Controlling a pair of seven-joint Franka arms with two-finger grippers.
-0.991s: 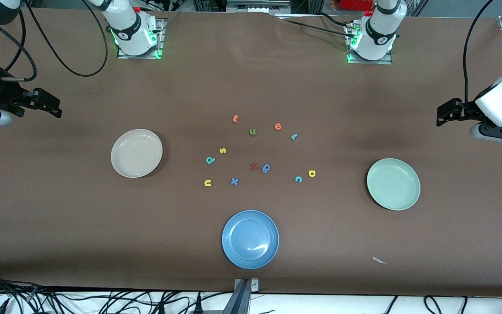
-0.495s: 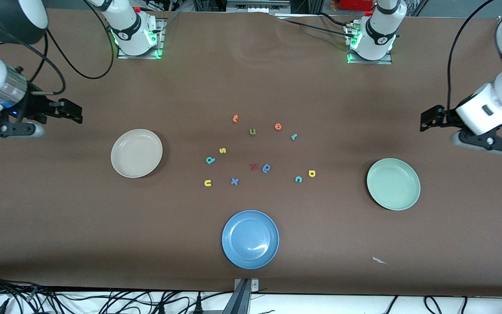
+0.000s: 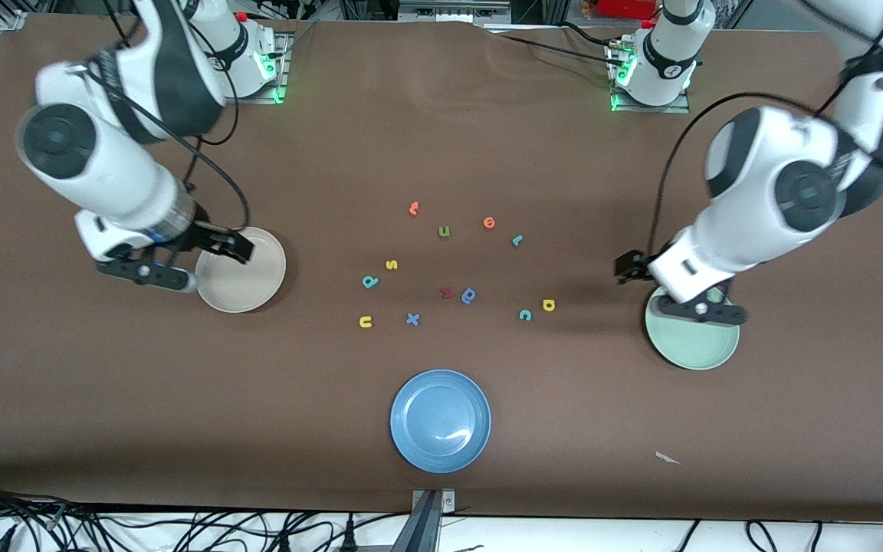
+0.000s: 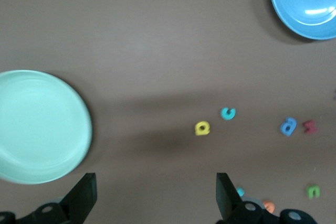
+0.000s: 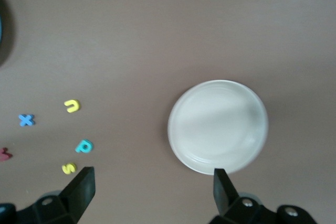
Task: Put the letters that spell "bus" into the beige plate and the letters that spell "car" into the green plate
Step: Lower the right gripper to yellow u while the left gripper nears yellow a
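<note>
The teal "b" (image 3: 369,281), yellow "s" (image 3: 391,264) and yellow "u" (image 3: 366,321) lie mid-table, toward the beige plate (image 3: 251,285). The teal "c" (image 3: 525,314), yellow "a" (image 3: 549,305) and teal "r" (image 3: 517,240) lie toward the green plate (image 3: 690,346). My right gripper (image 3: 241,249) hangs open and empty over the beige plate's rim. My left gripper (image 3: 625,268) is open and empty over the cloth beside the green plate. The left wrist view shows the green plate (image 4: 37,127), "a" (image 4: 202,128) and "c" (image 4: 228,113). The right wrist view shows the beige plate (image 5: 218,127), "b" (image 5: 84,146), "s" (image 5: 69,168) and "u" (image 5: 72,106).
A blue plate (image 3: 440,420) sits nearest the front camera. Other letters lie among the task's: an olive "u" (image 3: 444,231), two orange ones (image 3: 413,208) (image 3: 489,222), a red one (image 3: 447,292), a darker blue round one (image 3: 469,296) and a blue "x" (image 3: 412,319).
Both arms have swung in from the table's ends toward the middle. The right gripper now hangs over the beige plate and the left beside the green plate. No letter has moved.
</note>
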